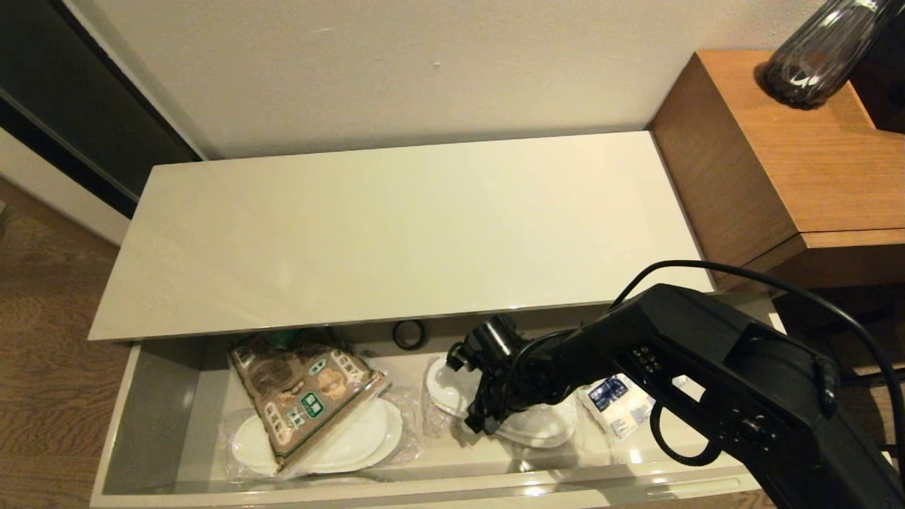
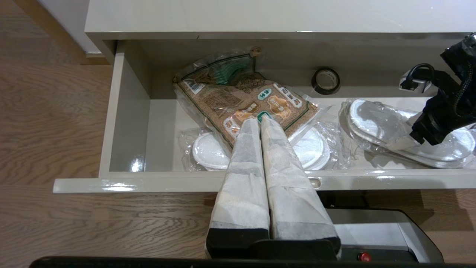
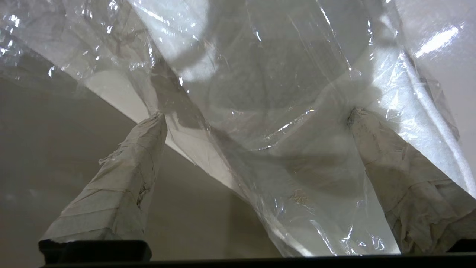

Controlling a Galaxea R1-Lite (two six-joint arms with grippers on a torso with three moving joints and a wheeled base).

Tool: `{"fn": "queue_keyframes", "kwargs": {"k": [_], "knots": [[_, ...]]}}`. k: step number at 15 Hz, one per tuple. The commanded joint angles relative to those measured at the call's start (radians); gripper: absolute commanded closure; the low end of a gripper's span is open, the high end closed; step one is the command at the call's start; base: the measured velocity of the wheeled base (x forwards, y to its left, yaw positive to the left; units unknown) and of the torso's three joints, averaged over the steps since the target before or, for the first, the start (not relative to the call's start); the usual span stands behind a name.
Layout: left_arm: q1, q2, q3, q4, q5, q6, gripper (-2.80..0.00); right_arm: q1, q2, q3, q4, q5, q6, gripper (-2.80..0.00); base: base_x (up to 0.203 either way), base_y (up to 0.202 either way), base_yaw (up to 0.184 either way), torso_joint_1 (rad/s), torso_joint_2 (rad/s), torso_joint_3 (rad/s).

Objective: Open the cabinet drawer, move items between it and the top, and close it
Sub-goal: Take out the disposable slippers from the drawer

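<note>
A brown side table (image 1: pixel 799 155) flanks the bare top (image 1: pixel 396 226). In the pulled-out cabinet drawer (image 1: pixel 148 417), the right gripper (image 3: pixel 256 115) reaches down, fingers spread against wrapped slippers (image 1: pixel 537 424). The left gripper (image 2: pixel 259 124) hangs shut before the drawer.

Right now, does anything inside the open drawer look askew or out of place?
Yes. The snack bag lies tilted across one wrapped slipper pair, partly covering it, not flat on the drawer floor. The tape roll sits alone at the back. Nothing looks spilled or damaged.
</note>
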Motion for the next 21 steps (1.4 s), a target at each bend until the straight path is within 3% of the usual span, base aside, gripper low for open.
{"fn": "queue_keyframes", "kwargs": {"k": [1, 15, 16, 17, 21], "knots": [[0.000, 0.002, 0.000, -0.001, 0.000, -0.001, 0.00, -0.002, 0.015, -0.010, -0.003, 0.000, -0.004, -2.80, 0.000, 0.000, 0.000, 0.000, 0.00, 0.000], [0.000, 0.002, 0.000, -0.001, 0.001, -0.001, 0.00, -0.001, 0.012, -0.024, 0.056, 0.000, -0.004, -2.80, 0.000, 0.000, 0.000, 0.000, 0.00, 0.000], [0.000, 0.002, 0.000, -0.001, 0.000, -0.001, 0.00, 0.000, 0.013, -0.025, 0.058, -0.007, -0.004, -2.54, 0.000, 0.000, 0.000, 0.000, 0.00, 0.000], [0.000, 0.002, 0.000, -0.001, 0.000, -0.001, 0.00, 0.000, 0.013, -0.027, 0.064, -0.009, -0.005, 0.00, 0.000, 0.000, 0.000, 0.000, 0.00, 0.000], [0.000, 0.002, 0.000, -0.001, 0.000, -0.001, 0.00, 0.000, 0.004, -0.014, 0.067, -0.008, 0.002, 0.00, 0.000, 0.000, 0.000, 0.000, 0.00, 0.000]]}}
